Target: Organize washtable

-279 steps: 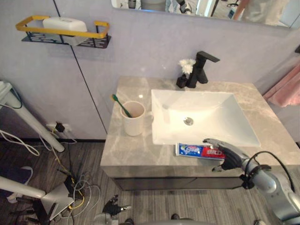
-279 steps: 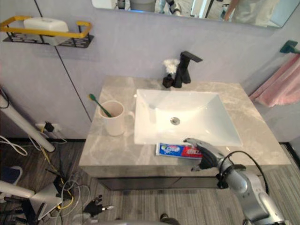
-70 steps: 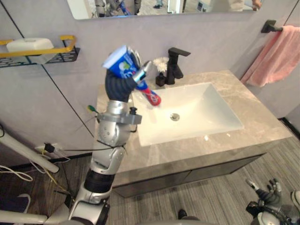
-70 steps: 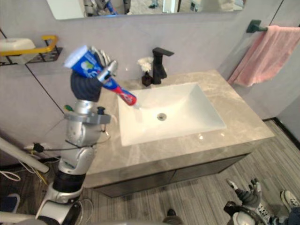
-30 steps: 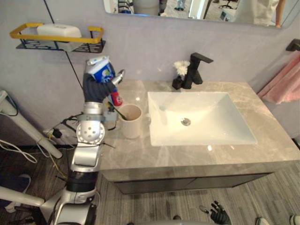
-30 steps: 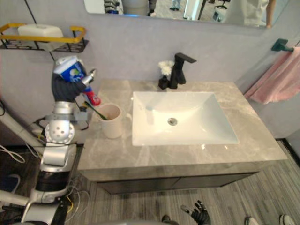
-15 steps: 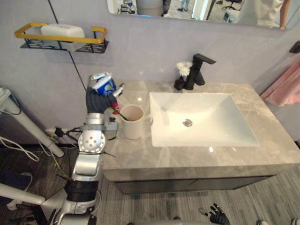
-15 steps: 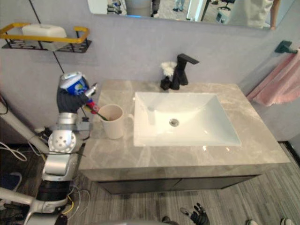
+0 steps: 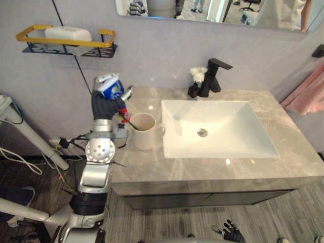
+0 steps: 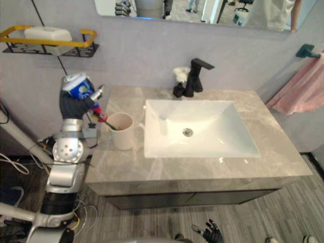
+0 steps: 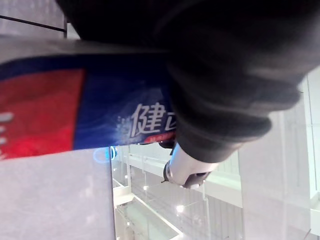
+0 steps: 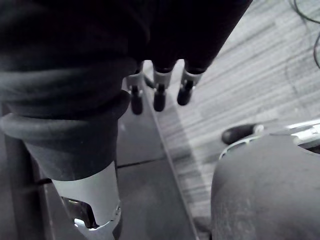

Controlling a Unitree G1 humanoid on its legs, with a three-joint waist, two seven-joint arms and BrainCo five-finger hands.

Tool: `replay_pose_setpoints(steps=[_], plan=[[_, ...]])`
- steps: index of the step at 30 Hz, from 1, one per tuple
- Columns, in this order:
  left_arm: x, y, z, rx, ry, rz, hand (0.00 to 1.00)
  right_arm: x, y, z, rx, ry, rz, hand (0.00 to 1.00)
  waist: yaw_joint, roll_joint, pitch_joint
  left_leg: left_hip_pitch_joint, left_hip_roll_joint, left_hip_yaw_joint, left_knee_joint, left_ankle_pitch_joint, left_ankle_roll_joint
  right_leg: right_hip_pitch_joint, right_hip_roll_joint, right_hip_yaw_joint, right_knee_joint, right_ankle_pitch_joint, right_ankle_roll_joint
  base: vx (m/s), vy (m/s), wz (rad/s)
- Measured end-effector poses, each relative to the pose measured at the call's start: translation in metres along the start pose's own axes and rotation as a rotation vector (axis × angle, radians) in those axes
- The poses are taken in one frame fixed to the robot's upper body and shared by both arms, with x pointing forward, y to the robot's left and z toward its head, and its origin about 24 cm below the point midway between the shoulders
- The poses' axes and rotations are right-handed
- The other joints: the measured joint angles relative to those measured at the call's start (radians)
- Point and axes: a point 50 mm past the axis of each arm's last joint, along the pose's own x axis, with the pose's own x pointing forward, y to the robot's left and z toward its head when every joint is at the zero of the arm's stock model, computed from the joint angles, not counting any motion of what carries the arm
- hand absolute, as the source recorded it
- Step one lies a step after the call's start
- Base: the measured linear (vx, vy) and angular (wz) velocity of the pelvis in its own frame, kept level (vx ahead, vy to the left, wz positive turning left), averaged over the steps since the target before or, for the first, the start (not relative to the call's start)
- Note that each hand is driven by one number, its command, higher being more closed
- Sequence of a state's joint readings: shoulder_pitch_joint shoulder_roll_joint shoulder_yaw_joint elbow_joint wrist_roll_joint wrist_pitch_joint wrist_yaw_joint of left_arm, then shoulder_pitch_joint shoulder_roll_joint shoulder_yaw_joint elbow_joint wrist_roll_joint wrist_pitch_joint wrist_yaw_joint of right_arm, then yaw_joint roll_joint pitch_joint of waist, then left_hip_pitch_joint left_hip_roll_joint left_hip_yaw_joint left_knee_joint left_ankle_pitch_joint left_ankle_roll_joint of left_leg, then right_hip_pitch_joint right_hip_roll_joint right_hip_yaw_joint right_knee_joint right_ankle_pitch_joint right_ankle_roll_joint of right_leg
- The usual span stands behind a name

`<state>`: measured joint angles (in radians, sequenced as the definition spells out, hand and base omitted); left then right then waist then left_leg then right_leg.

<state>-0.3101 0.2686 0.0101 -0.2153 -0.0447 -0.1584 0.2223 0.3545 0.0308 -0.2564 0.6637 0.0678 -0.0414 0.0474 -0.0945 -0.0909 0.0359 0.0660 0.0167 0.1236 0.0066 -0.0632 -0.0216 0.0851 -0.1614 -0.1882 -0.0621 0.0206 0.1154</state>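
The right hand hangs low by the floor, well apart from the cup. Its fingers are loose and straight, and it holds nothing.

The cup stands on the grey counter. A green toothbrush leans inside the cup.

Just beside the cup, on the side away from the sink, the left hand is up in the air. Its fingers are wrapped tight around the toothpaste. The wide blue end of the toothpaste sticks up. The red end points down at the cup, close to the rim. I cannot tell if the red end touches the cup.

The white sink is just beside the cup. It has nothing in it. Behind the sink, farther back than the cup, stands the black tap with a white fluffy thing next to it.

On the wall, up high and past the cup, hangs a shelf with white soap in it. A pink towel hangs far from the cup, on the other side of the sink.

I think the job is nearly done. The toothpaste is off the counter. It likely needs to go down into the cup with the toothbrush, and then the left hand can let go.
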Motion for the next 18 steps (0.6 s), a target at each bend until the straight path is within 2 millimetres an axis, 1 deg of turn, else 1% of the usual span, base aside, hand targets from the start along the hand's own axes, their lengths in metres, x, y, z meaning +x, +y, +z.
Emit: replay_pose_setpoints(steps=[4,8,13,16,18], plan=[[0.006,-0.004,0.014,-0.017,-0.067,-0.008,1.0,0.0,0.0,-0.001,0.0,0.002,-0.001,0.0,-0.002,0.0,0.0,0.0,0.0,0.001,0.0,0.0,0.0,0.0,0.0,0.001,0.0,0.0,0.0,0.0,0.0,0.0],[0.007,-0.005,0.027,-0.014,-0.126,-0.015,1.0,0.0,0.0,-0.001,-0.001,0.002,0.002,0.0,-0.001,0.0,0.0,0.001,0.001,0.002,0.0,0.0,0.0,0.0,0.0,0.002,0.0,0.0,0.0,0.0,0.0,0.0],[0.007,-0.01,0.03,-0.028,-0.137,-0.034,1.0,0.0,0.001,-0.001,-0.002,0.002,0.004,0.0,-0.001,0.0,0.0,0.001,0.0,0.002,0.001,0.0,0.0,0.0,0.0,0.001,0.0,0.0,0.0,0.0,0.0,0.0],[0.006,-0.016,0.033,-0.083,-0.141,-0.059,1.0,0.0,0.005,-0.001,-0.018,0.003,0.023,0.0,-0.001,0.0,0.0,0.001,0.0,0.002,0.001,0.0,0.0,0.001,0.0,0.001,0.0,0.0,0.0,0.0,0.0,0.0],[0.006,-0.02,0.039,-0.131,-0.159,-0.075,1.0,0.0,0.007,-0.001,-0.018,0.005,0.03,0.0,-0.001,0.001,0.0,0.001,0.0,0.002,0.001,0.0,0.0,0.001,0.0,0.001,0.0,0.0,0.0,0.0,0.0,0.0]])
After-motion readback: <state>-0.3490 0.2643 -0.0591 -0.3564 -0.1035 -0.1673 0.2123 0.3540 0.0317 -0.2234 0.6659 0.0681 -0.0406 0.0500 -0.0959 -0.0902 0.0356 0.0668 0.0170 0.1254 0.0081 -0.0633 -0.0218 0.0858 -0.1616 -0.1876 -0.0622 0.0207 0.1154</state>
